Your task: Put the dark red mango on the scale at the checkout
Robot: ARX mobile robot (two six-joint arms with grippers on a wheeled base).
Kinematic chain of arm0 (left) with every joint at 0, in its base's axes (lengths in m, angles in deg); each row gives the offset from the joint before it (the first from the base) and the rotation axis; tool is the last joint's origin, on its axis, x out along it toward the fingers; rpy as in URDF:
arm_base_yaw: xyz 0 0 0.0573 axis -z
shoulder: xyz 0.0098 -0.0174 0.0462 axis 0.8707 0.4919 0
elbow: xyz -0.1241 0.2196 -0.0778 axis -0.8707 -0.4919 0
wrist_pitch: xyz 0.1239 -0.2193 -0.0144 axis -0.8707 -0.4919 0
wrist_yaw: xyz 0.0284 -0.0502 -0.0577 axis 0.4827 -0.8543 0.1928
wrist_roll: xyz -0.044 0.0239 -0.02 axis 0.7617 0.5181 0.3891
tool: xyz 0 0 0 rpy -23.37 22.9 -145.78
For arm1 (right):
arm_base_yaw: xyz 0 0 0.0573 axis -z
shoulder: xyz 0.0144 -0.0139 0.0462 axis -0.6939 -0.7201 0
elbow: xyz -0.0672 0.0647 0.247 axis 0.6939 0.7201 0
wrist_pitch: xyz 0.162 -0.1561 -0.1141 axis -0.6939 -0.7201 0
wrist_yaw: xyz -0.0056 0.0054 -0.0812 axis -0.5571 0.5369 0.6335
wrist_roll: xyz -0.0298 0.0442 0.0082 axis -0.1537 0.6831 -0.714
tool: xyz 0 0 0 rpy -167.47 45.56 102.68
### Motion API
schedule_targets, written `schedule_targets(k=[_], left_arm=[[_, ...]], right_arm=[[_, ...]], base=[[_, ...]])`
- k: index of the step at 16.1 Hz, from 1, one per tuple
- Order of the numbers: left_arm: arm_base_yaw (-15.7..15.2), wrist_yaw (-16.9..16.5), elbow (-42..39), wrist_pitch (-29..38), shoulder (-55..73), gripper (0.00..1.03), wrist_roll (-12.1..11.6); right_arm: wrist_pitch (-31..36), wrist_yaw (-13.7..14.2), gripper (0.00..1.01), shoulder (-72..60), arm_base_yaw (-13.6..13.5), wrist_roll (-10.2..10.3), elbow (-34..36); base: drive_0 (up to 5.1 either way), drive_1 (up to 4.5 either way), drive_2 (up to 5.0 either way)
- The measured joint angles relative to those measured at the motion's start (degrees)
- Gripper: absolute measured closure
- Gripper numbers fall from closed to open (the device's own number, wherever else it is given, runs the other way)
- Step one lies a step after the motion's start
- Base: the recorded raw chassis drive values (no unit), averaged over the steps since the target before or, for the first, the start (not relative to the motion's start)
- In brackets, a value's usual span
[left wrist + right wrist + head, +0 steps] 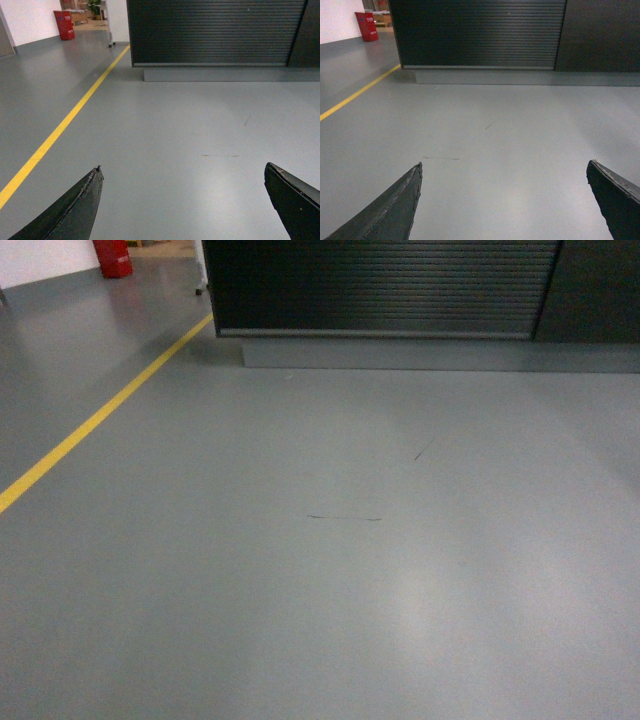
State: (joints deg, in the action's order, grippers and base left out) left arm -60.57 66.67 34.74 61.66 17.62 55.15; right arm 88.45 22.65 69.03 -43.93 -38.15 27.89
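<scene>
Grey floor (330, 570) fills the frame; checkout (385, 285) table along the top edge. Mango and scale not in view. Left tool (182, 200) and right tool (502, 197) spread wide, empty. Drive closer, square to slats, clear of yellow line (95, 420).

Light is dim and even, coming from overhead. The smooth grey floor (330, 570) carries soft pale sheen patches in all three views, brightest low in the head view. The black slatted checkout front (385, 285) is underexposed, its slats still clearly separable. All pictures are soft and grainy. The dark pincer fingers (75, 207) at the wrist views' lower corners are sharper.
</scene>
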Motion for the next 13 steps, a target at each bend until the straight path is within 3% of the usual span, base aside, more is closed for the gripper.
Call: schedule_targets(k=[13], left_arm=[[0.00,0.00,0.00,0.02,0.00,0.05,0.00]], right_arm=[[0.02,0.00,0.03,0.00,0.00,-0.02,0.00]], base=[[0.0,0.00,0.0]])
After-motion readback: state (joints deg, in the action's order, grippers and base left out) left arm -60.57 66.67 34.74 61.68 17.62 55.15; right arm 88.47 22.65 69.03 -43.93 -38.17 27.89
